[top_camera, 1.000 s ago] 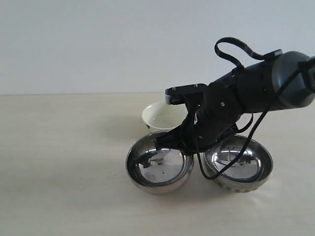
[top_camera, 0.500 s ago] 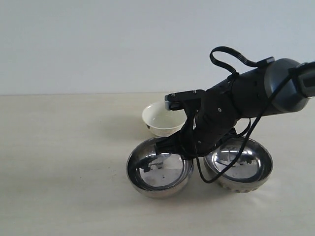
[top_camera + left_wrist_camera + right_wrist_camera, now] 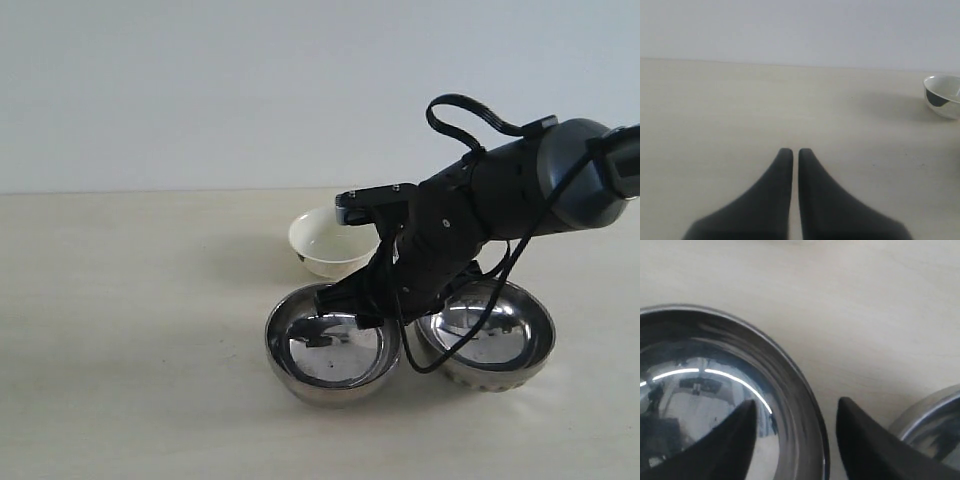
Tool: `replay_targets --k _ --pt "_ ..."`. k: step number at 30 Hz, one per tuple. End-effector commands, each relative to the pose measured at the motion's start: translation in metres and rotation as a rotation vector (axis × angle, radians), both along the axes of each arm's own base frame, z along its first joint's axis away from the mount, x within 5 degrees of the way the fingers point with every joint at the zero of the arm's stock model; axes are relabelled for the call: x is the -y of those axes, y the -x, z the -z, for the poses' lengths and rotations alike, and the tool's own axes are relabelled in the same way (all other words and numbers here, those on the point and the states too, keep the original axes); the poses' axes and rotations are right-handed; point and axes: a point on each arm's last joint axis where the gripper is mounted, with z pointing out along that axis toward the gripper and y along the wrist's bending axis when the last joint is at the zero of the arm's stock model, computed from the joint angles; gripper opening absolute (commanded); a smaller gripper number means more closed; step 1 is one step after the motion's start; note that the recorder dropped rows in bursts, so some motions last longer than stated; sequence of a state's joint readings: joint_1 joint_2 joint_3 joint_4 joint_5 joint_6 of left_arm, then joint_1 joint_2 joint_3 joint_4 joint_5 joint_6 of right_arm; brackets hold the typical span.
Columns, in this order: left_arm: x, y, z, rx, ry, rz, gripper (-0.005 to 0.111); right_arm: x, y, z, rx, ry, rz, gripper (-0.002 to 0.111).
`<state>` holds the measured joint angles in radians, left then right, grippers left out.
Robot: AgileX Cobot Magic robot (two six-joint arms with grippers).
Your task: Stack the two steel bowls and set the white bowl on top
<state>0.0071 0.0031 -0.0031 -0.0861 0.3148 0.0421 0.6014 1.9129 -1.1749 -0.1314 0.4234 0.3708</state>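
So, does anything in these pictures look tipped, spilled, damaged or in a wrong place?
Nothing stands out. The smooth steel bowl, the fluted steel bowl and the white bowl all look upright, with no spill or damage showing. The right gripper has its fingers on either side of the smooth steel bowl's rim, which fits a grasp.

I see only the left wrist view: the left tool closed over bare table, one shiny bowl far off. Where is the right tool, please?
Observer: The right tool straddles the rim of the smooth steel bowl, one finger inside, one outside.
Operator: Is it closed on the rim?
Observer: No, open; the right wrist view shows table between the outer finger and the rim.
Operator: And the white bowl?
Observer: The white bowl stands on the table behind the smooth steel bowl and the fluted steel bowl; nothing is stacked.
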Motion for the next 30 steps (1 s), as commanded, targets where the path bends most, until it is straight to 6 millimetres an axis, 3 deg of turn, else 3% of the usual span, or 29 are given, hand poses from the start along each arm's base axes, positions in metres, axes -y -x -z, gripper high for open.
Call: replay_targets --k 1,6,19,30 --pt "0.000 0.000 0.000 0.007 0.005 0.003 0.004 0.001 -0.002 -0.004 0.027 -0.005 -0.012 0.060" --pt "0.000 0.000 0.000 0.007 0.005 0.003 0.004 0.000 -0.003 -0.011 0.059 -0.024 -0.021 0.059" --pt "0.000 0.000 0.000 0.007 0.005 0.003 0.004 0.006 0.006 -0.067 0.178 -0.100 -0.022 0.059" --pt "0.000 0.000 0.000 0.007 0.005 0.003 0.004 0.010 0.012 -0.084 0.208 -0.111 -0.026 0.059"
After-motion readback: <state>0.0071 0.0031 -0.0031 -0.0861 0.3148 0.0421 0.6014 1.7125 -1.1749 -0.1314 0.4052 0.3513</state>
